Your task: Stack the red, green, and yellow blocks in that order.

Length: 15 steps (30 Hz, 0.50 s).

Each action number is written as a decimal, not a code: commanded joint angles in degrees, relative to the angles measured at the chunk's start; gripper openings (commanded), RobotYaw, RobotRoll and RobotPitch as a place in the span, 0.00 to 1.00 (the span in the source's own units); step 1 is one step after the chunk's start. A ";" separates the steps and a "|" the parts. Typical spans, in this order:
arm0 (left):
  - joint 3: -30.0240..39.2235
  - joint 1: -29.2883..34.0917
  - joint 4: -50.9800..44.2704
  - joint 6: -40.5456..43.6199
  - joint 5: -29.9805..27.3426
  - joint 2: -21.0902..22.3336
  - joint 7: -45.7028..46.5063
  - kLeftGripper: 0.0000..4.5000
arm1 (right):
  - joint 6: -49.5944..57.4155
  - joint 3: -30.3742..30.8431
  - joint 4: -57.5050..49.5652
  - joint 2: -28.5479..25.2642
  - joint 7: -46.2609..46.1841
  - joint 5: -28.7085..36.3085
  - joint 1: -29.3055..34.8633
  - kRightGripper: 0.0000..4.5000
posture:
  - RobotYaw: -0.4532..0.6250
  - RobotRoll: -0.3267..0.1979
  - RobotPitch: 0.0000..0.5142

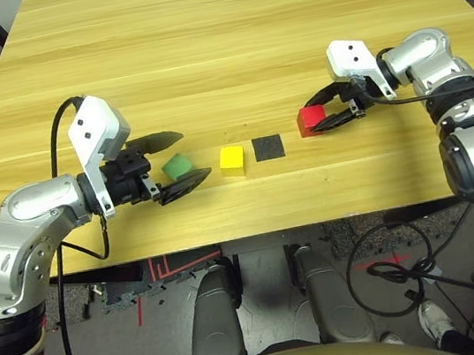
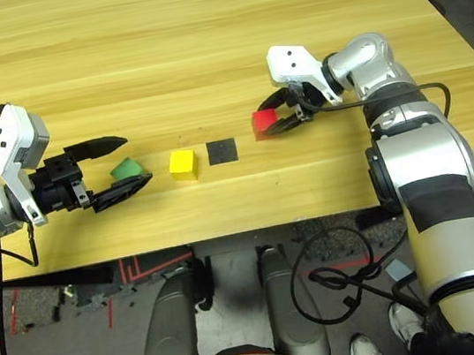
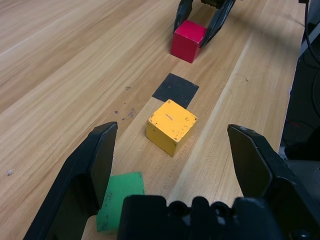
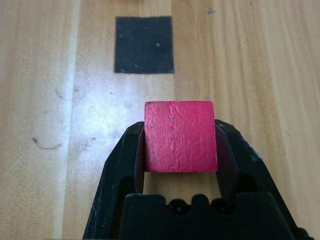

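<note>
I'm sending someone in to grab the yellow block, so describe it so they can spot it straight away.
On the wooden table, look at the short row of things near the front edge. The yellow block sits on the wood between the green block and a flat black square patch. It is the row's only yellow cube, and neither hand touches it.

1. The left pincer (image 1: 171,163), jaws spread wide, hangs low over the worktop (image 1: 200,49), pointing toward the robot's right from a bent silver forearm.
2. The right pincer (image 1: 328,116) reaches in toward the robot's left and angles downward, both black fingers (image 4: 127,160) pressed against the red block (image 4: 180,136).
</note>
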 commanded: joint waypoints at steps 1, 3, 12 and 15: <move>-0.45 -0.82 -0.45 1.05 -0.70 1.05 -0.30 1.00 | 3.76 0.69 -2.80 2.05 1.57 1.73 -0.95 0.45 | 0.79 0.55 0.44; -1.35 -1.80 0.17 1.15 -0.41 0.89 -0.45 1.00 | 5.71 1.44 -5.15 3.28 1.58 2.22 -0.32 0.45 | 0.78 0.55 0.45; -5.44 -6.16 3.23 1.05 1.70 -0.11 -0.01 1.00 | 14.95 3.00 -19.29 6.64 0.09 3.27 4.96 0.45 | 0.79 0.53 0.47; -6.03 -6.37 3.47 0.76 1.98 -0.43 0.20 1.00 | 16.78 3.71 -22.81 6.95 0.03 3.65 6.75 0.45 | 0.79 0.52 0.48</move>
